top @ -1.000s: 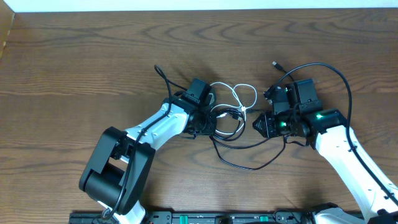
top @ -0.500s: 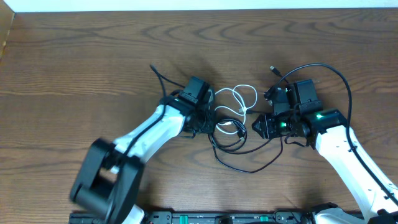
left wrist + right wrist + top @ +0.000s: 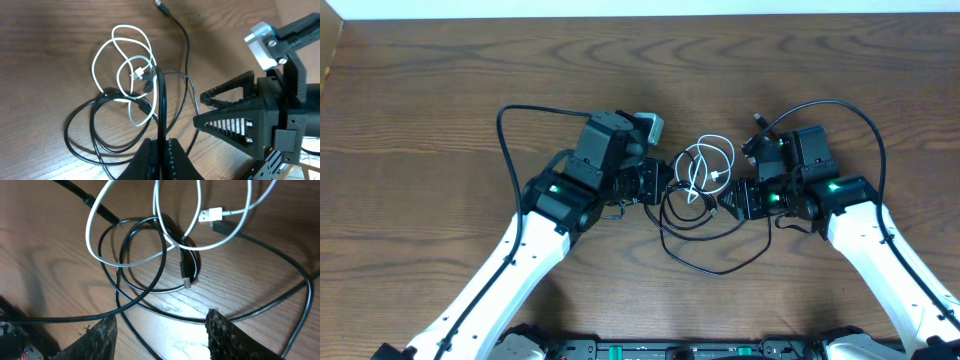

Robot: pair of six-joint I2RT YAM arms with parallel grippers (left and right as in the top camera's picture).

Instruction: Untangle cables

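Black cable (image 3: 705, 268) is the news. Overhead first: left gripper (image 3: 658, 186) is now clamped tight on it at the left edge of the knot, where a sec ago it was only closing in. The whole left arm has swung round too. The tangle stayed about where it was, and the white cable (image 3: 725, 150) still lies looped over the black coils mid-table (image 3: 420, 80). Right gripper (image 3: 728, 205) has widened vs before, nothing in it. Left wrist cam: black cable (image 3: 161, 100) runs straight up out of the pinched left gripper (image 3: 160, 150), w/ the white cable (image 3: 100, 52) beyond, still crossed w/ it. Right wrist cam: right gripper (image 3: 162, 335) has its jaws apart near the knot, w/ the black cable (image 3: 186, 266) & white cable (image 3: 210, 215) still interlaced. IMO the grab's done, the actual separating isn't yet.
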